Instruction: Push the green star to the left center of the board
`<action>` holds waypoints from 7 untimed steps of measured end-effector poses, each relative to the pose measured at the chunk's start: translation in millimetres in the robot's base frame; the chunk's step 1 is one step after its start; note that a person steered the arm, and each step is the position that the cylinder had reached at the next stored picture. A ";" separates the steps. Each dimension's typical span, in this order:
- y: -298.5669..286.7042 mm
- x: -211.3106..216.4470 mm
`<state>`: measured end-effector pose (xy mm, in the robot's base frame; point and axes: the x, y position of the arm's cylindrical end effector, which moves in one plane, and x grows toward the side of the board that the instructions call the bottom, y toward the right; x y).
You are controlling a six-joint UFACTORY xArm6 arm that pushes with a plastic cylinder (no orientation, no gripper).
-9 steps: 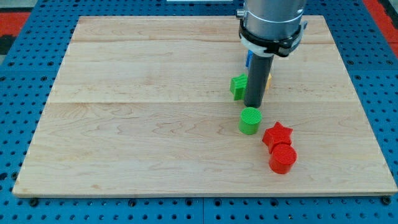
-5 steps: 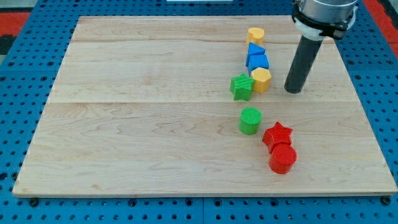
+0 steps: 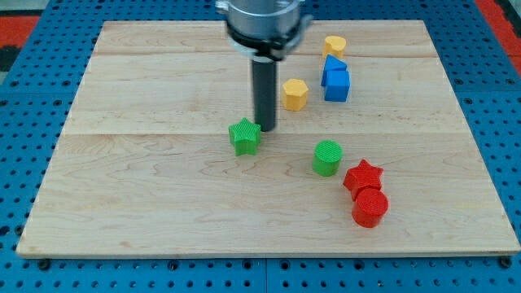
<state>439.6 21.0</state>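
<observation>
The green star (image 3: pixel 244 136) lies on the wooden board (image 3: pixel 163 187) a little left of the board's middle. My tip (image 3: pixel 265 129) stands right against the star's upper right side. The rod rises straight up from there to the arm at the view's top.
A yellow hexagon (image 3: pixel 295 94) lies right of the rod. A blue block pair (image 3: pixel 334 78) and a yellow heart (image 3: pixel 334 45) lie further to the upper right. A green cylinder (image 3: pixel 327 157), a red star (image 3: pixel 362 177) and a red cylinder (image 3: pixel 370 207) lie to the lower right.
My tip swung from the right of the blocks to the star's right side. The green star slid left and down. The yellow hexagon moved left and up, away from the blue blocks.
</observation>
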 end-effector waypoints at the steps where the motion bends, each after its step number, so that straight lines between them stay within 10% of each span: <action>1: -36.4 24.6; 4: -214.6 -36.3; 7: -110.8 -66.6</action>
